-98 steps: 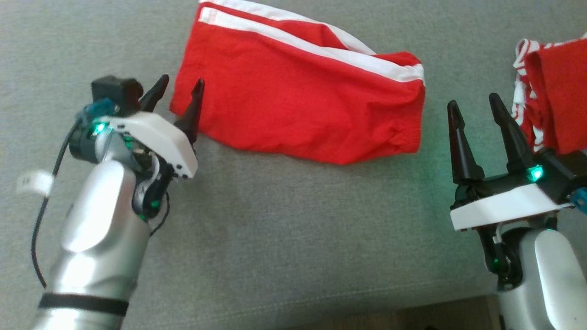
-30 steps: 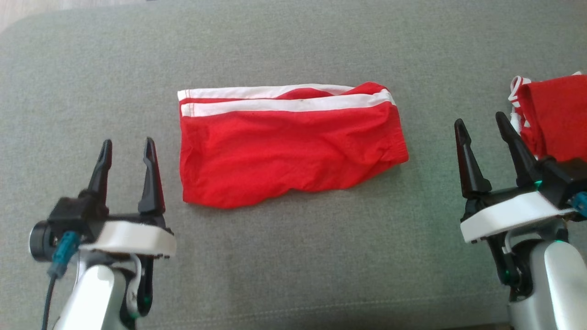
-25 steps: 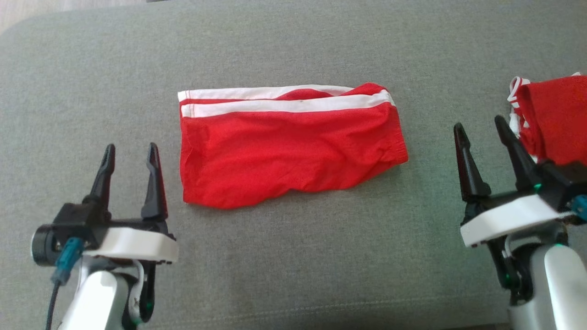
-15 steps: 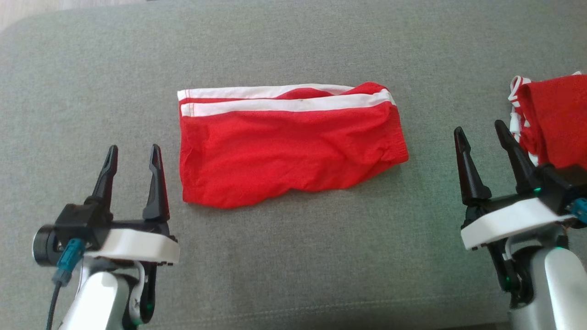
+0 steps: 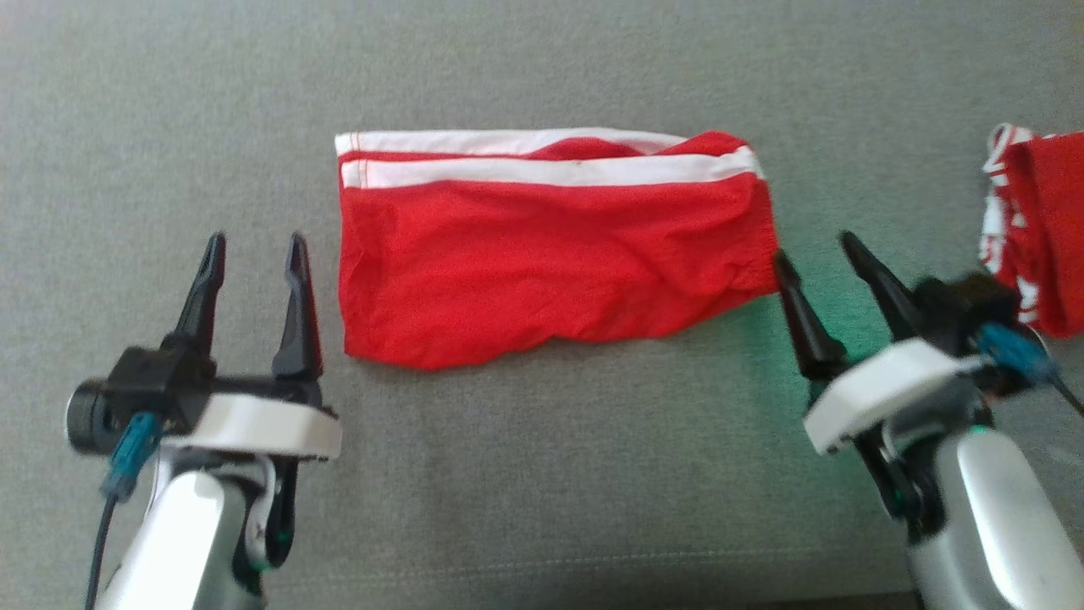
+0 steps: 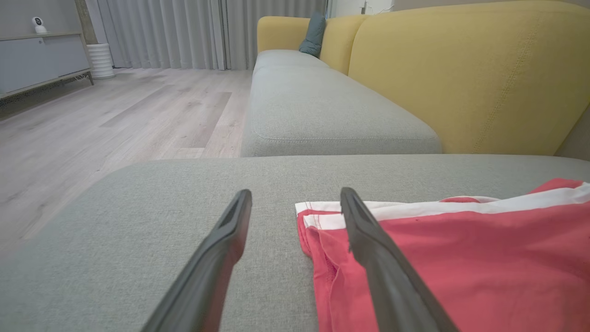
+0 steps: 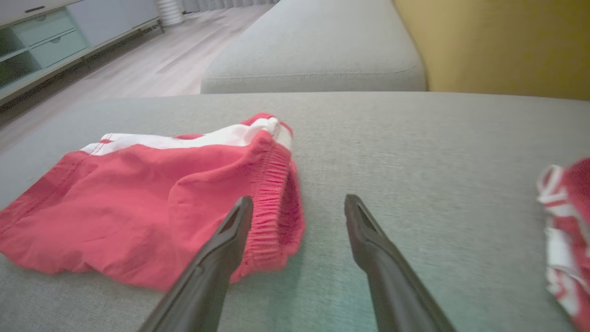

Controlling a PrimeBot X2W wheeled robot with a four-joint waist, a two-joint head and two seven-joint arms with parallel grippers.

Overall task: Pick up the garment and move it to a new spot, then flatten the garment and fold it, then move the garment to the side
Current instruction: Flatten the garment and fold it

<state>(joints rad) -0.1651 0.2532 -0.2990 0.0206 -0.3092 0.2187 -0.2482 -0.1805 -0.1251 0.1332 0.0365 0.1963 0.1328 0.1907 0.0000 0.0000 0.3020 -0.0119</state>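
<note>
- The left jaws are spread and empty, just beside the shorts' left edge.
- The red shorts [image 5: 550, 254] lie folded flat on the sofa cushion [image 5: 542, 474], between both jaws; white stripes, no readable writing.
- The right jaws are spread and empty at the elastic end. Moving the shorts aside seems next, which needs a pinch through both layers.
- Right of the right jaws lies another red garment [image 5: 1042, 220].

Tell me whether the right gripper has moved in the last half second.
Yes. The right gripper has swung left, closing the gap to the right edge of the red shorts.
</note>
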